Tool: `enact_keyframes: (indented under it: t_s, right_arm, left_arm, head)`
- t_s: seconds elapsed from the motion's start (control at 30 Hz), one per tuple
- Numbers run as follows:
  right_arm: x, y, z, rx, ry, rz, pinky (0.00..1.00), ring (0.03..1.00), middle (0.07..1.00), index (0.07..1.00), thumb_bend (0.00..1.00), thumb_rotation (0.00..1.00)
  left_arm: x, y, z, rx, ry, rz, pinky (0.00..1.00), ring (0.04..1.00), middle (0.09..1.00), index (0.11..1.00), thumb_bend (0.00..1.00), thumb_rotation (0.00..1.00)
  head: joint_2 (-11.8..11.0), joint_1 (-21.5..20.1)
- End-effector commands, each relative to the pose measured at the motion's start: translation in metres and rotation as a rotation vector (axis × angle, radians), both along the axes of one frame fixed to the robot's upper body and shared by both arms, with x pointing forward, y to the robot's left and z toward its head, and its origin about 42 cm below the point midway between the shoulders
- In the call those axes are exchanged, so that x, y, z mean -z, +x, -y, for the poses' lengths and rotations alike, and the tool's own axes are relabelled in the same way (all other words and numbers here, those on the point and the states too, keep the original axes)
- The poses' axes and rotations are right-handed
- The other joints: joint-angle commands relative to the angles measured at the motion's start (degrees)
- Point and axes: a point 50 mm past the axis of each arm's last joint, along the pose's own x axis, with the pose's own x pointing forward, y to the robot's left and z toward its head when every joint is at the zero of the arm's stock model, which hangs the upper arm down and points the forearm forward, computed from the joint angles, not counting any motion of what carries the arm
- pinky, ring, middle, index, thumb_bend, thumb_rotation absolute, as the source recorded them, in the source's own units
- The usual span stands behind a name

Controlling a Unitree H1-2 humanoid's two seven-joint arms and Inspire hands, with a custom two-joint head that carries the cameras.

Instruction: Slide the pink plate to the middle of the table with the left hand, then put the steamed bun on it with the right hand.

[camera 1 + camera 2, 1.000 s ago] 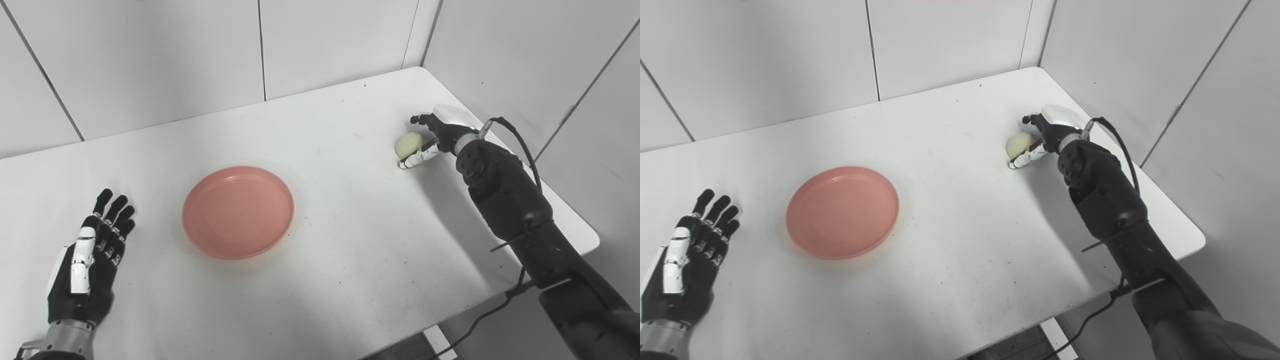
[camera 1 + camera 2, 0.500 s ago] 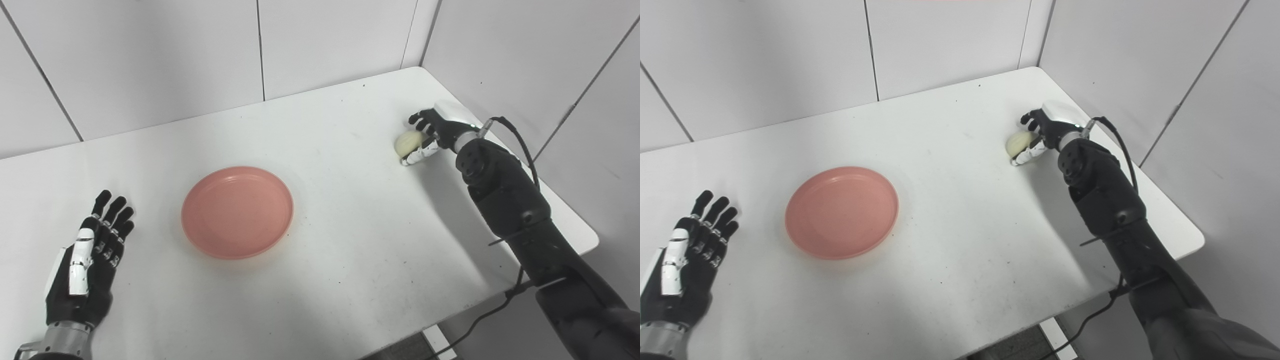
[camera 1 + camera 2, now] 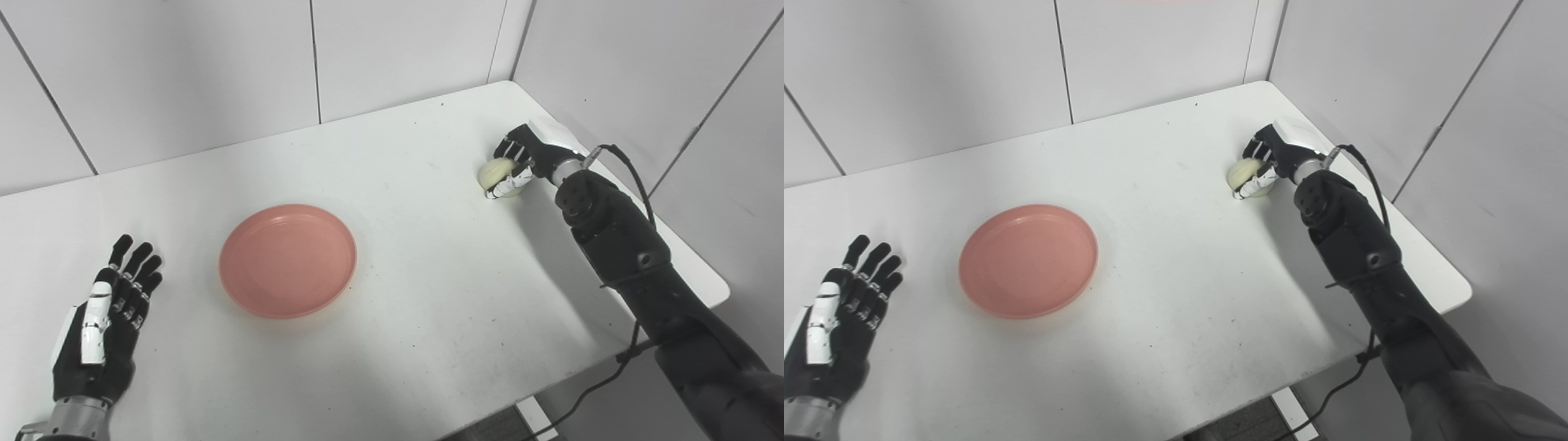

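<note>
The pink plate (image 3: 288, 260) lies flat on the white table, left of the table's middle. A pale steamed bun (image 3: 494, 174) sits near the far right edge, and my right hand (image 3: 522, 160) is shut on it, fingers curled over its top and the thumb under its near side. Whether the bun still rests on the table I cannot tell. My left hand (image 3: 101, 324) lies open on its edge at the near left, thumb up, well apart from the plate.
The white table (image 3: 429, 294) ends at walls behind and on the right; its right front corner is rounded. A black cable (image 3: 618, 159) loops off my right forearm and another hangs below the table's front edge.
My right hand's fingers have closed down over the bun, which was only between spread fingers a second ago. The left hand has stayed where it was. The plate has not moved.
</note>
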Motion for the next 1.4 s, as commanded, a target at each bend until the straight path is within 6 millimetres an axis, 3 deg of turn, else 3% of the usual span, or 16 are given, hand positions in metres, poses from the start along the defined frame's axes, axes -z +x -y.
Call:
enact_keyframes:
  t_s: [0.0,0.37,0.5,0.7,0.93,1.37]
  right_arm:
    - [-0.030,0.005,-0.001,-0.038,-0.043,0.072,0.44,0.487,0.532,0.489,0.51,0.13]
    - [-0.066,-0.004,-0.024,-0.124,-0.073,0.135,0.41,0.470,0.514,0.489,0.50,0.12]
    - [-0.095,-0.004,-0.051,-0.210,-0.102,0.162,0.40,0.455,0.507,0.489,0.50,0.12]
    - [-0.118,-0.001,-0.085,-0.296,-0.103,0.181,0.39,0.442,0.492,0.489,0.50,0.12]
    - [-0.129,0.007,-0.119,-0.411,-0.072,0.194,0.38,0.425,0.492,0.489,0.50,0.12]
    - [-0.137,0.026,-0.202,-0.636,-0.062,0.174,0.37,0.429,0.501,0.489,0.50,0.12]
  left_arm:
    - [0.028,-0.016,-0.002,-0.002,0.010,-0.150,0.99,0.960,0.961,0.965,0.36,1.00]
    - [0.029,-0.019,0.014,0.000,0.023,-0.159,0.99,0.959,0.954,0.955,0.37,1.00]
    - [0.032,-0.019,0.024,0.013,0.017,-0.160,1.00,0.970,0.965,0.966,0.36,1.00]
    - [0.034,-0.018,0.043,0.018,0.023,-0.166,1.00,0.973,0.972,0.974,0.37,1.00]
    - [0.035,-0.018,0.060,0.010,0.024,-0.181,1.00,0.971,0.977,0.979,0.38,1.00]
    - [0.035,-0.015,0.081,0.005,0.032,-0.182,1.00,0.982,0.979,0.972,0.37,1.00]
  head:
    - [-0.06,0.25]
    - [-0.08,5.22]
    - [-0.19,7.96]
    - [0.67,15.22]
    - [1.31,19.24]
    - [2.11,24.49]
